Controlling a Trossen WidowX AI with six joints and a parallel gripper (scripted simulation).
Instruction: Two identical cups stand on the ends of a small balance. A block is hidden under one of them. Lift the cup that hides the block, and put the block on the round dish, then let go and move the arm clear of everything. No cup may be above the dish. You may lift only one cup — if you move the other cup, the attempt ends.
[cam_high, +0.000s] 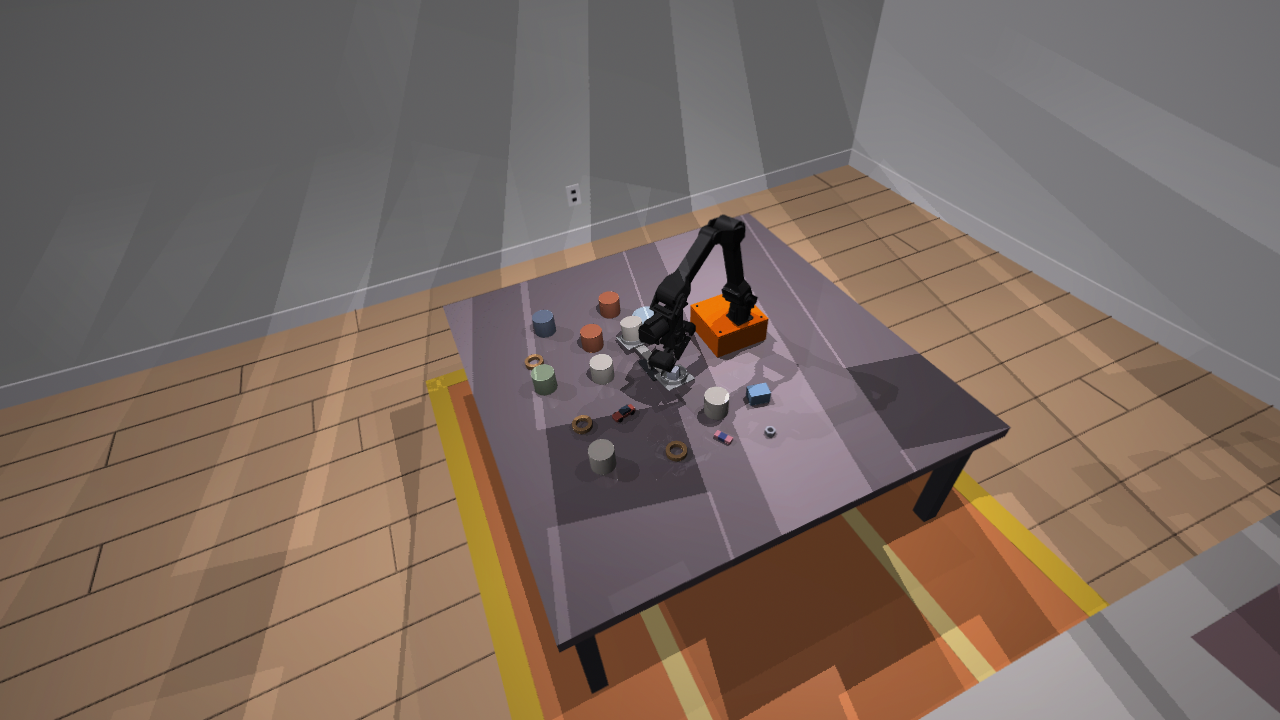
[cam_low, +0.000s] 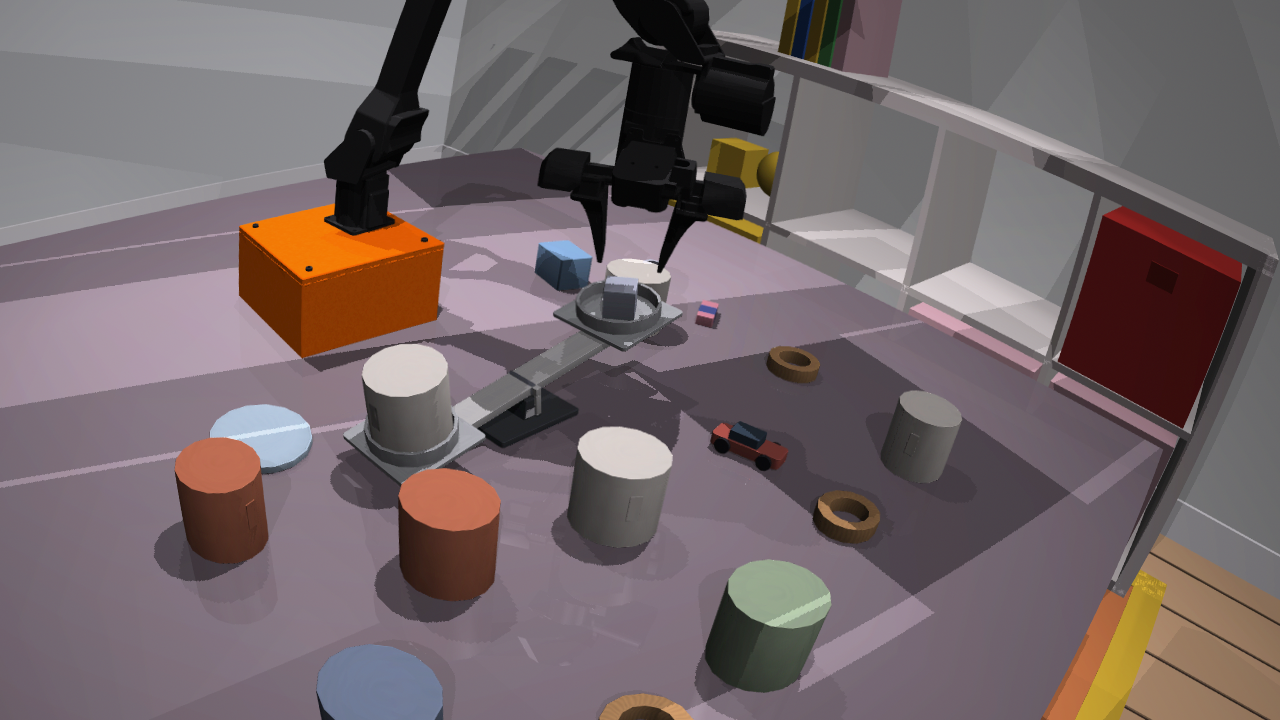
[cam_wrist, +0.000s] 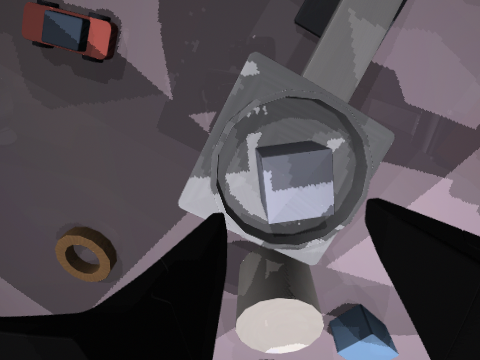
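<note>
My gripper is open and empty, pointing down above the far end of the balance. The grey-lilac block sits uncovered inside the round rim there, below the fingertips. One whitish cup stands on the table just beyond that end. The other whitish cup stands on the balance's opposite end. The light blue round dish lies beside that end with nothing on it.
A blue block lies near the cup on the table. A red toy car and brown rings lie beside the balance. Two orange-red cups stand near the dish. The orange base carries the arm.
</note>
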